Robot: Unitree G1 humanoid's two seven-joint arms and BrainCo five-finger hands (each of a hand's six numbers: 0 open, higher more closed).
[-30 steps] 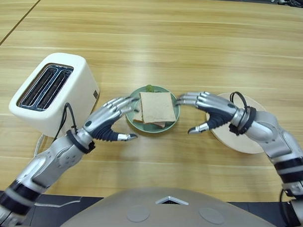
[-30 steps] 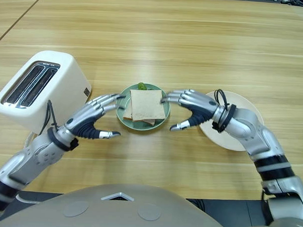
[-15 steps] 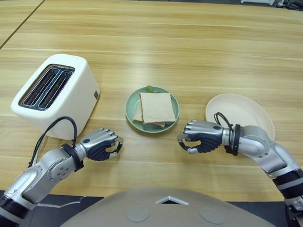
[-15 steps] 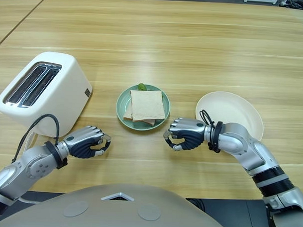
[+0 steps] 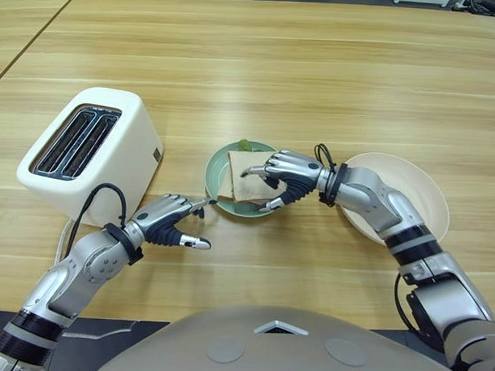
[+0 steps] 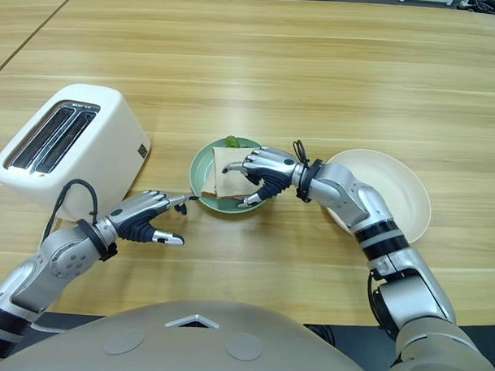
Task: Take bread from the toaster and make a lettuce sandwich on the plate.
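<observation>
Both hands have swung back to the plate (image 5: 214,173) at the middle of the frame. Half a second ago they sat clenched into fists low in the frame, drawn away from the food; a second ago they flanked the plate, released. Now the right hand (image 5: 287,172) is unclenched and spread over the right half of the sandwich (image 5: 238,183), its fingers above the top slice and its thumb down by the plate's near rim; whether it presses the bread or only hangs over it I cannot tell. The left hand (image 5: 163,222) is released too, holding nothing, at lower left, its fingertips stretched to just beside the plate's left rim. The sandwich lies where it did, on the plate, with a bit of lettuce (image 5: 244,144) peeping out at the far edge. The toaster (image 5: 94,148) at the left of the table (image 5: 316,82) shows dark slots with no bread standing up in them, and a pale bowl (image 5: 418,191) sits at the right under the right forearm. The sandwich looks already built, so this return reads as a last pressing or straightening, with the left hand placed to steady the plate.
</observation>
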